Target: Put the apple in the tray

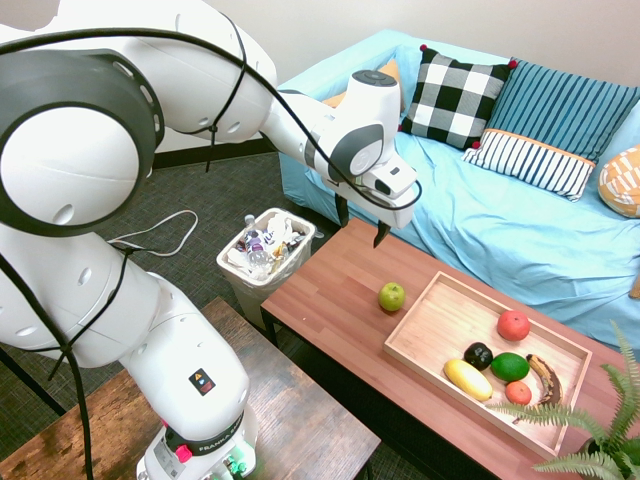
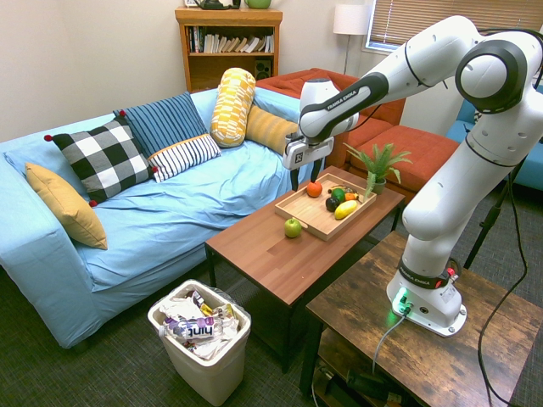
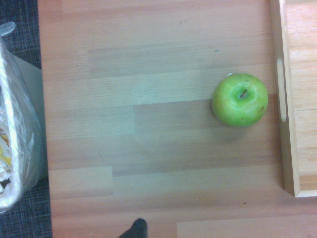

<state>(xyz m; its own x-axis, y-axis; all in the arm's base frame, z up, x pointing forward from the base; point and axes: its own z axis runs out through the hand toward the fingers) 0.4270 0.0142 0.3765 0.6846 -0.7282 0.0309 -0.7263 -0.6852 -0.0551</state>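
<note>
The apple (image 1: 391, 296) (image 2: 293, 227) (image 3: 240, 99) is small and yellow-green, and it rests on the brown coffee table (image 1: 335, 285) just outside the short end of the tray (image 1: 425, 325) (image 2: 299, 208) (image 3: 287, 99). The tray is light wood with low sides and holds several other fruits. My gripper (image 1: 361, 226) (image 2: 305, 175) hangs open well above the table, higher than the apple and off to its side away from the tray. Nothing is between its fingers.
A white bin (image 1: 265, 250) (image 2: 202, 335) full of wrappers stands on the floor at the table's end. A blue sofa (image 1: 500, 200) with cushions runs along the table's far side. A green plant (image 1: 600, 420) sits at the table's other end, past the tray.
</note>
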